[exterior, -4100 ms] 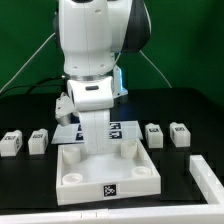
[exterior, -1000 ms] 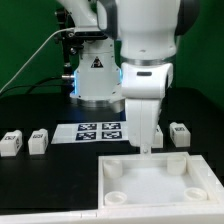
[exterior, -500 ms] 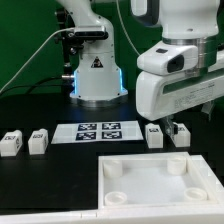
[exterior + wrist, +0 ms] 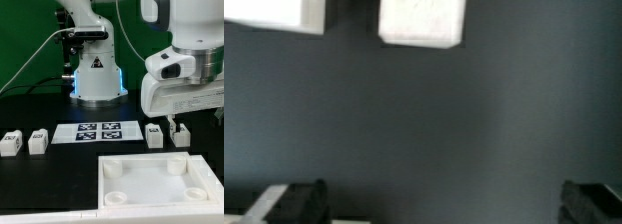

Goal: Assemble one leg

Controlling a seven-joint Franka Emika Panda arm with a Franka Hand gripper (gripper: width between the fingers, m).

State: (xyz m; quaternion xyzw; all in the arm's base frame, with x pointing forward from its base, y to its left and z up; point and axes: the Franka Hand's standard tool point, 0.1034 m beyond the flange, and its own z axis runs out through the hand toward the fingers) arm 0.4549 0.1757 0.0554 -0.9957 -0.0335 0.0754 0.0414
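Note:
Several legs, small white square posts, stand in a row on the black table: two at the exterior view's left (image 4: 10,143) (image 4: 38,141) and two at its right (image 4: 154,136) (image 4: 181,137). My gripper (image 4: 178,127) hangs near the right pair, over bare table, open and empty. In the wrist view two white legs (image 4: 422,22) (image 4: 274,12) show at one edge. My gripper (image 4: 445,205) stands apart from them, its dark fingers (image 4: 295,200) spread wide over bare black table with nothing between them.
The large flat white panel (image 4: 150,196) with round corner sockets lies at the front right. The marker board (image 4: 100,131) lies in the middle, before the arm's base (image 4: 97,75). A green wall stands behind.
The panel has been moved from the middle to the front right. In the last second my gripper has left the panel and swung right, toward the right-hand legs.

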